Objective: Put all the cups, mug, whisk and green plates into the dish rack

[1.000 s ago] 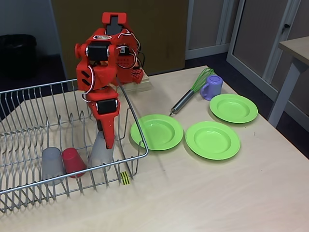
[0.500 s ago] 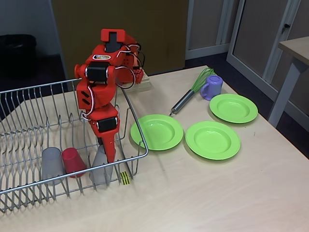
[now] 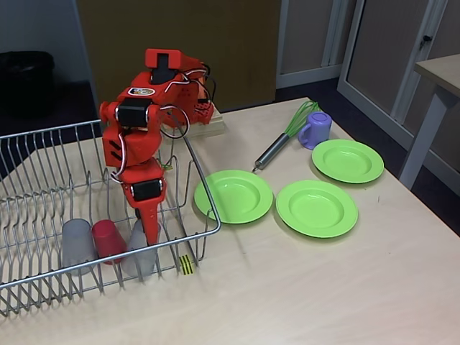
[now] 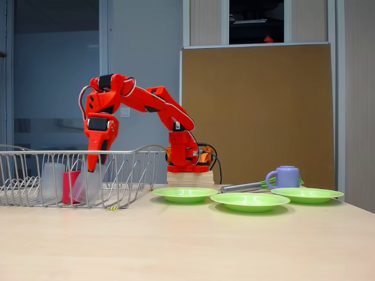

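Observation:
The wire dish rack (image 3: 44, 132) (image 4: 58, 153) stands at the left in both fixed views. Inside it, a grey cup (image 3: 76, 244) (image 4: 51, 181) and a red cup (image 3: 108, 238) (image 4: 71, 186) stand side by side. My red gripper (image 3: 147, 231) (image 4: 94, 168) reaches down into the rack, shut on a second grey cup (image 3: 139, 255) (image 4: 87, 187), which tilts just right of the red one. Three green plates (image 3: 233, 195) (image 3: 317, 208) (image 3: 347, 160) lie on the table right of the rack. The purple mug (image 3: 316, 129) (image 4: 286, 176) and the whisk (image 3: 282, 142) (image 4: 243, 187) lie behind them.
The arm's base sits on a wooden block (image 3: 208, 128) (image 4: 187, 177) behind the rack's right end. A yellow-black tag (image 3: 186, 264) marks the rack's front edge. Another table (image 3: 442, 72) stands off to the right. Bare tabletop (image 3: 287, 287) spreads in front of the plates.
The arm has swung left and lowered inside the rack, carrying the grey cup down and closer to the red cup.

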{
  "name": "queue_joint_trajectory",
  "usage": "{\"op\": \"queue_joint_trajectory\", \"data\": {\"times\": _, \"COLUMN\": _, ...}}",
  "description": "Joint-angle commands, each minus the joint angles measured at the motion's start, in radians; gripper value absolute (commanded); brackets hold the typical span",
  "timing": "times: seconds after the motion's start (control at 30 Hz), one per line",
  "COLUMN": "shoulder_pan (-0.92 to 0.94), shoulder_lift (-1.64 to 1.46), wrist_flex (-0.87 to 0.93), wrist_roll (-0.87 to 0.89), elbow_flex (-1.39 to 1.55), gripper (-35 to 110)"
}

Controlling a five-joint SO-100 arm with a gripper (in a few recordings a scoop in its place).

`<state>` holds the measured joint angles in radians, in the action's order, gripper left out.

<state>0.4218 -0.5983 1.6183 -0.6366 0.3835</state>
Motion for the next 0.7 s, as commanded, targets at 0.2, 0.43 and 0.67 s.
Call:
{"op": "queue_joint_trajectory", "data": {"times": 0.2, "shoulder_pan": 0.044, "shoulder_lift": 0.011, "wrist_flex": 0.034, "wrist_roll": -0.031, "elbow_flex": -0.072, "gripper": 21}}
{"op": "queue_joint_trajectory", "data": {"times": 0.43, "shoulder_pan": 0.043, "shoulder_lift": 0.015, "wrist_flex": 0.064, "wrist_roll": -0.049, "elbow_flex": -0.086, "gripper": 34}}
{"op": "queue_joint_trajectory", "data": {"times": 0.67, "shoulder_pan": 0.043, "shoulder_lift": 0.009, "wrist_flex": 0.074, "wrist_roll": -0.052, "elbow_flex": -0.106, "gripper": 38}}
